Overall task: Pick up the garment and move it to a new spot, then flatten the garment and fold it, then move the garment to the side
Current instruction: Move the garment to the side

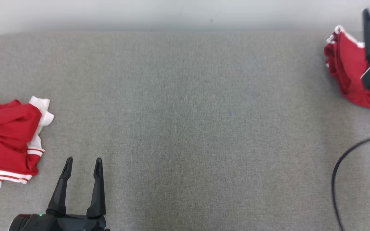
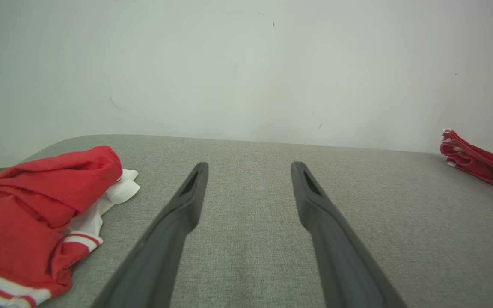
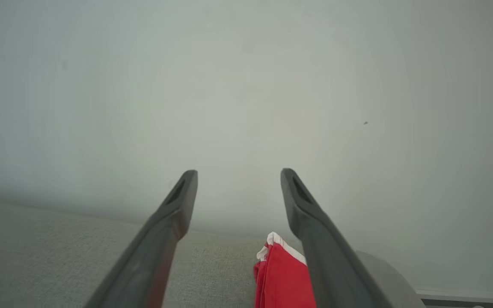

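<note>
Red, white-trimmed folded garment (image 1: 345,64) lies at the grey fabric surface's (image 1: 185,112) far right corner beneath the right gripper (image 3: 238,172), jaws released. Left gripper (image 1: 84,159), jaws spread and empty, is near crumpled red-and-white clothing (image 1: 5,134).

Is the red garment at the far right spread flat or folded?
Folded, loosely: the garment is a compact stack of red layers with white-trimmed edges, not spread over the grey surface.

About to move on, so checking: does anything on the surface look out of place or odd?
A black cable curves over the grey surface at the near right; it could snag. The right garment, beneath the open right gripper, lies bunched, not flat. The left garment is a crumpled heap at the edge.
</note>
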